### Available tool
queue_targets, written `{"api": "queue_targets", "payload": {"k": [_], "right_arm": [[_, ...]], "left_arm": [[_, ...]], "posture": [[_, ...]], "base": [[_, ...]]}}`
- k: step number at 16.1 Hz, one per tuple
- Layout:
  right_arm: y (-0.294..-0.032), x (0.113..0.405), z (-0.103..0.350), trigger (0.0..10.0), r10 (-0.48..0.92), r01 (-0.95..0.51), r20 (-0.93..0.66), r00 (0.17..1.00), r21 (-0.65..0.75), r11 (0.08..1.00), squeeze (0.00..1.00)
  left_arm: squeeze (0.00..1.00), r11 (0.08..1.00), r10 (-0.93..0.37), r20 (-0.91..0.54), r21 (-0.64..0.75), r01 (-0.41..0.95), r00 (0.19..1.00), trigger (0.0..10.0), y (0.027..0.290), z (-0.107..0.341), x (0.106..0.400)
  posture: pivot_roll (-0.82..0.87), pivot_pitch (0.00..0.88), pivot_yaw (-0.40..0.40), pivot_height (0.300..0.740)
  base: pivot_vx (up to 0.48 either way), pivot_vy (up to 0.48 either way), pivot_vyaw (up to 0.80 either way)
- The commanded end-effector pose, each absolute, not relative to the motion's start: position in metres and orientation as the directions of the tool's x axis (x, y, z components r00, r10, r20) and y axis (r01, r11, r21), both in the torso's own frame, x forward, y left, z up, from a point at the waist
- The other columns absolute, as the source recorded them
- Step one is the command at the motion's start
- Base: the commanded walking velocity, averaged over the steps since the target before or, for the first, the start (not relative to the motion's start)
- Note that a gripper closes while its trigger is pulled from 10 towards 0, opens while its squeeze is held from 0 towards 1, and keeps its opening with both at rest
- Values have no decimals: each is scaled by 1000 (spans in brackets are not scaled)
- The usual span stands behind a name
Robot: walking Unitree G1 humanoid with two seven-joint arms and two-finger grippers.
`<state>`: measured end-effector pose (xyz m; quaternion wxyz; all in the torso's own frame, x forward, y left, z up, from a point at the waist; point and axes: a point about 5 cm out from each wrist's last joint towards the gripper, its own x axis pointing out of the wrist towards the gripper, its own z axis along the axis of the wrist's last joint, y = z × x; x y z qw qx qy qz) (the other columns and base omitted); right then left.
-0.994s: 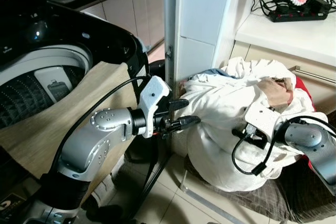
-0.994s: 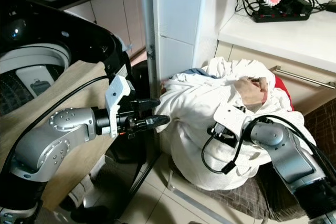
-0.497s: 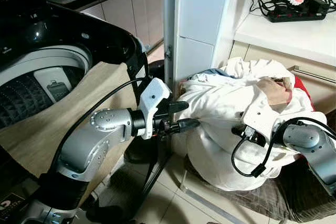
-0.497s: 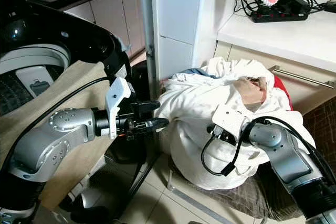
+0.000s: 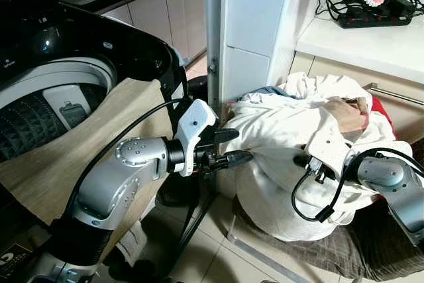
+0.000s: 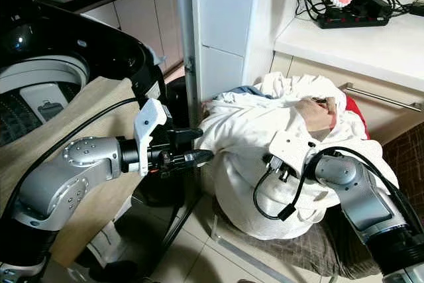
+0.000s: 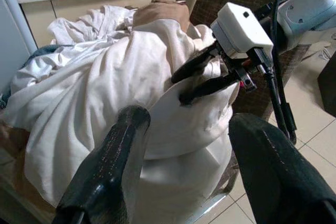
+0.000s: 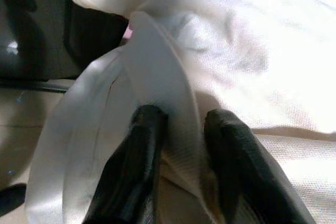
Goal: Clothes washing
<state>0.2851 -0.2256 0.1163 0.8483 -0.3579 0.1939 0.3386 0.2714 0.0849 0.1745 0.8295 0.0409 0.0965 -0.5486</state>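
While right gripper (image 8: pixel 181 129) pinches white laundry (image 5: pixel 285 124), left gripper (image 5: pixel 232 147) gapes.

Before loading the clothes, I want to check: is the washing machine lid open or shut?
Open. The washing machine shows its ribbed drum from above, and the black lid stands raised behind it.

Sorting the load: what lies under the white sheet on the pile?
Under the white sheet, blue cloth, a tan garment and red fabric peek out; the rest is covered.
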Motion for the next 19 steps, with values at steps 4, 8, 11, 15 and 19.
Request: {"api": "queue_targets", "payload": {"k": [4, 8, 11, 15, 19], "right_arm": [[-230, 293, 143, 0, 462, -588, -370, 806, -405, 700, 0], [-234, 296, 172, 0, 476, -520, -208, 854, -321, 792, 0], [-239, 296, 198, 0, 483, -487, -75, 872, -224, 844, 0], [-239, 290, 229, 0, 530, -521, 76, 845, -111, 846, 0], [-247, 293, 222, 10000, 327, -326, -36, 944, -245, 913, 0]], "left_arm": [[0, 519, -846, -131, 12, 855, 516, 10000, 88, 185, 287], [0, 627, -777, -47, 37, 778, 628, 10000, 92, 197, 304], [0, 666, -746, 64, 21, 746, 663, 10000, 90, 213, 312], [0, 632, -770, 124, 17, 774, 626, 10000, 80, 222, 308], [0, 686, -726, -30, 52, 726, 687, 10000, 83, 190, 307]], "posture": [[-173, 0, 46, 740], [-180, 0, 51, 740], [-183, 0, 51, 740], [-185, 0, 51, 740], [-176, 0, 35, 740]], "base": [[0, 0, 0], [0, 0, 0], [0, 0, 0], [0, 0, 0], [0, 0, 0]]}}
